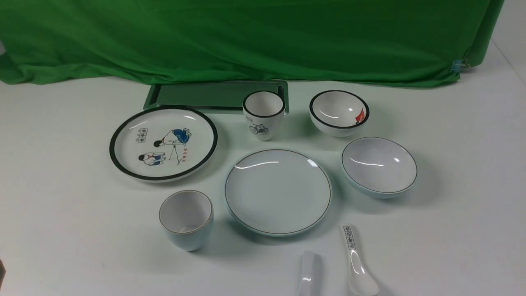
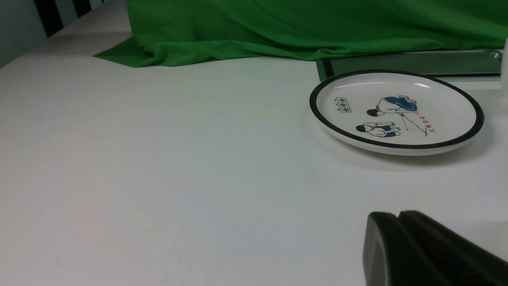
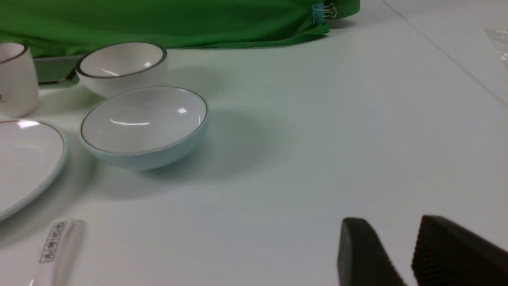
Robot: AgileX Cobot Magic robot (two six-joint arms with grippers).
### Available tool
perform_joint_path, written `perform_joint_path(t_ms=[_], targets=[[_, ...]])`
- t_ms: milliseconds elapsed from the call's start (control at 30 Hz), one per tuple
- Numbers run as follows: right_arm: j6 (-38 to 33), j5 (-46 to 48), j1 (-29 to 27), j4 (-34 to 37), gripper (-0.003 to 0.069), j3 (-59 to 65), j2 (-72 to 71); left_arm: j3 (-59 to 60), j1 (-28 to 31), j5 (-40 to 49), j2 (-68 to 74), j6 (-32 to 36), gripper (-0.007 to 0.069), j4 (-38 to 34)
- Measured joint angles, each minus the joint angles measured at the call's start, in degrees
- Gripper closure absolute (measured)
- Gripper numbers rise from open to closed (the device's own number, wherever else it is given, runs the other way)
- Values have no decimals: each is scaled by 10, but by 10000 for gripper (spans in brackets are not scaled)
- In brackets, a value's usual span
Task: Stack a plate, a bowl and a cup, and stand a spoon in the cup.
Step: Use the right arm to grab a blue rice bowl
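**Front view.** Eight pieces of crockery stand apart on the white table [image 1: 61,197], none stacked: two plates, two bowls, two cups and two spoons. The plain pale bluish-white round plate [image 1: 277,192] lies at centre. The plain pale bluish-white shallow bowl [image 1: 379,166] sits just to its right, and the plain pale bluish handleless cup [image 1: 186,218] stands upright at its near left. The plain glossy white ceramic spoon [image 1: 309,275] lies at the near edge, partly cut off, beside the white spoon with black printed characters [image 1: 356,263]. Farther back are the black-rimmed plate with cartoon figures [image 1: 163,143], the black-rimmed white cup with a bicycle drawing [image 1: 263,114] and the black-rimmed deep bowl with a red mark [image 1: 339,112]. One dark rectangular tray [image 1: 197,95] lies against one green cloth [image 1: 246,37].

**Left wrist view.** The left end effector [image 2: 398,215] is clenched on nothing, its two fingers pressed together. One plate, the cartoon one, lies well apart from it.

**Right wrist view.** The right end effector [image 3: 392,222] is released, with a gap between its two fingers and nothing in it. Both bowls, the plain plate's edge, one cup's side and one printed spoon handle are in sight.
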Motion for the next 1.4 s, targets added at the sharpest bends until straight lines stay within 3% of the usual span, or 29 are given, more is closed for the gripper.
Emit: perform_joint_path(t_ms=[267, 400, 433, 500, 533, 633, 967, 1100, 1200, 1267, 1400], targets=[[45, -1, 0, 0, 418, 0, 0, 0, 0, -44, 0, 4, 652, -5], [230, -1, 0, 46, 418, 0, 0, 0, 0, -121, 0, -69, 652, -186], [329, -1, 0, 59, 418, 0, 0, 0, 0, -139, 0, -118, 652, -264], [433, -1, 0, 69, 418, 0, 0, 0, 0, -155, 0, -182, 652, -351], [483, -1, 0, 71, 418, 0, 0, 0, 0, -162, 0, -215, 652, -389], [541, -1, 0, 73, 418, 0, 0, 0, 0, -171, 0, -261, 652, -422], [463, -24, 0, 44, 418, 0, 0, 0, 0, -187, 0, -333, 652, -392], [316, -59, 28, 43, 434, -10, 2, -39, 0, -117, 0, -329, 652, -315], [237, -65, 53, 42, 498, -50, 32, -112, 0, -41, 5, -302, 652, -215], [168, -69, 71, 42, 584, -91, 84, -169, 0, 9, 35, -263, 652, -152], [25, -68, 91, 41, 646, -181, 210, -273, 0, 111, 144, -159, 652, -96]])
